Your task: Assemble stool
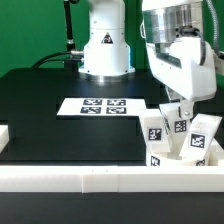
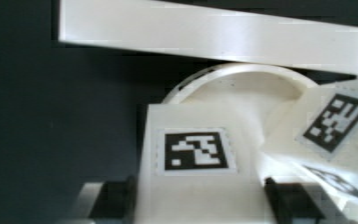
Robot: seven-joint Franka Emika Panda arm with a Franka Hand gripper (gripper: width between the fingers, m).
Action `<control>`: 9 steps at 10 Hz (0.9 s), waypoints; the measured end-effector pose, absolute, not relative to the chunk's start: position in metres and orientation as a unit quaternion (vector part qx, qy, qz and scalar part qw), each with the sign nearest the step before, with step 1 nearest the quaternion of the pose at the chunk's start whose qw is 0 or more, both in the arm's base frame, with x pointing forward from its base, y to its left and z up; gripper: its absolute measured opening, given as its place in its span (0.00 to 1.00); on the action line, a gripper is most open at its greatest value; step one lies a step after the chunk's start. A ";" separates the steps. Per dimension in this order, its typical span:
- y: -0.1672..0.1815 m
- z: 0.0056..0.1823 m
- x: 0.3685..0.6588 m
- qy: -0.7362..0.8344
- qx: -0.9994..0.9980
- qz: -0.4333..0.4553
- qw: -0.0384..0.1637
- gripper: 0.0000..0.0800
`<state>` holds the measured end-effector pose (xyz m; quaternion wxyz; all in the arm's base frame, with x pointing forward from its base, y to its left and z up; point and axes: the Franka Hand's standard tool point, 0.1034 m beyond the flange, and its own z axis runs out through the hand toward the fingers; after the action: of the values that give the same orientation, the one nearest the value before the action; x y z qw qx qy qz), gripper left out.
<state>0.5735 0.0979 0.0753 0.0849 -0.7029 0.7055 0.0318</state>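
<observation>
You have the end effector (image 1: 178,112) clamped on a tagged leg (image 2: 197,150), its fingers (image 2: 108,200) pressing both sides in the wrist view. That leg stands among the other stool parts at the exterior view's right, just behind the white border rail (image 1: 110,178). The round seat disc (image 2: 247,82) sits beneath it (only its curved edge shows). The marker board (image 1: 98,105) lies flat on the black desk (image 1: 45,120).
</observation>
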 end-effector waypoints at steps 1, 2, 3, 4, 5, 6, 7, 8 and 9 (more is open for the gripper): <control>0.099 0.075 0.573 0.710 -0.698 0.033 0.085 0.42; 0.100 0.076 0.573 0.702 -0.707 0.036 0.084 0.66; 0.103 0.083 0.572 0.694 -0.714 0.047 0.082 0.77; 0.106 0.093 0.573 0.692 -0.715 0.047 0.088 0.80; 0.110 0.101 0.572 0.688 -0.718 0.052 0.090 0.80; 0.114 0.111 0.574 0.678 -0.727 0.051 0.096 0.81; 0.113 0.110 0.574 0.654 -0.749 0.047 0.097 0.81; 0.112 0.109 0.573 0.620 -0.778 0.043 0.098 0.81; 0.113 0.109 0.573 0.574 -0.812 0.037 0.100 0.81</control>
<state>0.5735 0.1127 0.1092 0.1000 -0.8116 0.5744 0.0371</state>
